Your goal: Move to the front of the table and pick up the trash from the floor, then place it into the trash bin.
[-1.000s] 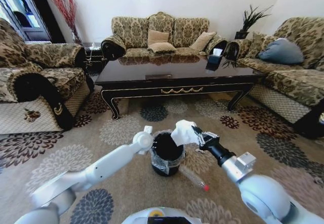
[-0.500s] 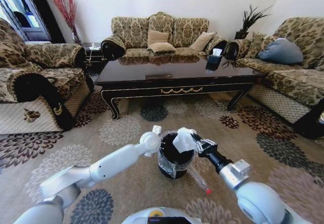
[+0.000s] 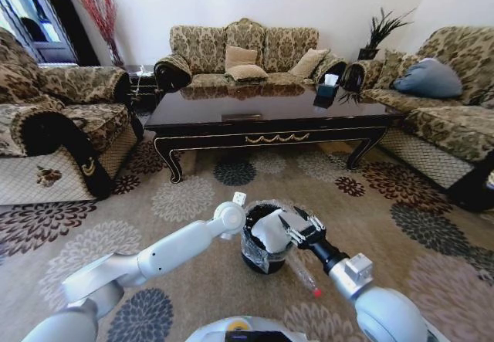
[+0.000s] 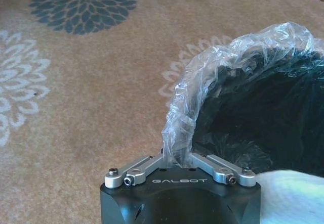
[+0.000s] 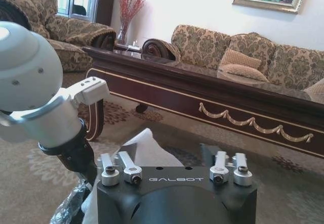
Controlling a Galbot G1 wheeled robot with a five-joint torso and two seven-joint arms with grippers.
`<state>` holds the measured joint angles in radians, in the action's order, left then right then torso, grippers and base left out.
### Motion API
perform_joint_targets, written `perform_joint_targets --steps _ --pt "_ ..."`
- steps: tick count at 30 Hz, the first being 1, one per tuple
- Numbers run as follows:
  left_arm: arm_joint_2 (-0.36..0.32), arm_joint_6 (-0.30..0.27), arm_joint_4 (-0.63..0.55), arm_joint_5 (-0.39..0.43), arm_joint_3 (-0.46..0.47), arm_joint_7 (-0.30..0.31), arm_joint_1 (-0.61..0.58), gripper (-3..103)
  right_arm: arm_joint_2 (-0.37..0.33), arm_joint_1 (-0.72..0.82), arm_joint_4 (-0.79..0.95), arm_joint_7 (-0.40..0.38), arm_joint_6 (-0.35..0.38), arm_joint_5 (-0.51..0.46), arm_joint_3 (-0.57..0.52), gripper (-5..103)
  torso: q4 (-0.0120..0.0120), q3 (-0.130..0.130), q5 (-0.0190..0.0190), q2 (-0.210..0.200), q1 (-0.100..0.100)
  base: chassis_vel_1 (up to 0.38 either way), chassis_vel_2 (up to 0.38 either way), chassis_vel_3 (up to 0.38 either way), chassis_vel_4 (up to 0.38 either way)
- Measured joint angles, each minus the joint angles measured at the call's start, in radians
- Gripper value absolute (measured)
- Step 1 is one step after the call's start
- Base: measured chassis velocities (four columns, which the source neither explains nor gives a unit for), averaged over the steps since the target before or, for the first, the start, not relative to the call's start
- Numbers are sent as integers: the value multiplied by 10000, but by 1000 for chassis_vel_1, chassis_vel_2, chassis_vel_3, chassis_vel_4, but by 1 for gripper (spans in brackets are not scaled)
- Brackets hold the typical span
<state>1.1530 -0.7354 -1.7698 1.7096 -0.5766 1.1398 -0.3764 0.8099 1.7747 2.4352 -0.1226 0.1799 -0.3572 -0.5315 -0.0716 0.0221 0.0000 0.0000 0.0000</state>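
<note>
The black trash bin (image 3: pixel 257 262) with its clear liner stands on the flowered carpet floor (image 3: pixel 185 199) in front of the dark brown table (image 3: pixel 266 114). My left gripper (image 3: pixel 245 218) is shut on the bin's rim, and its fingers pinch the liner (image 4: pixel 177 133) in the left wrist view. My right gripper (image 3: pixel 292 231) is opening around a white piece of trash (image 3: pixel 270 230), right over the bin's mouth. That white piece (image 5: pixel 147 148) sits between its fingers in the right wrist view. A clear bottle (image 3: pixel 302 271) with a red cap lies on the carpet just right of the bin.
Patterned sofas (image 3: pixel 239 52) surround the table on three sides, with an armchair (image 3: pixel 54 126) at the left. A tissue box (image 3: pixel 330 83) sits on the table's far right corner. Open carpet lies between the table and the bin.
My right gripper has come down and toward me with the white piece, from above the bin's far rim to its mouth. The left arm and bin shifted slightly right early on.
</note>
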Motion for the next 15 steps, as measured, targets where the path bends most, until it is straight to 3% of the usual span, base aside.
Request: perform_joint_targets --steps 4,7,15 --pt "7 0 -116 -1 -32 0 -48 0 -9 -38 -133 1 -4 31 21 84 0 0 0 0 0 0 0 0 0" --pt "-13 0 -313 32 -36 0 -114 0 21 -122 -401 -3 -24 121 135 98 0 0 0 0 0 0 0 0 0" --pt "-188 -1 -295 100 383 -3 -239 0 78 -52 -662 -4 -90 379 250 100 1 0 -1 0 0 0 0 0 0"
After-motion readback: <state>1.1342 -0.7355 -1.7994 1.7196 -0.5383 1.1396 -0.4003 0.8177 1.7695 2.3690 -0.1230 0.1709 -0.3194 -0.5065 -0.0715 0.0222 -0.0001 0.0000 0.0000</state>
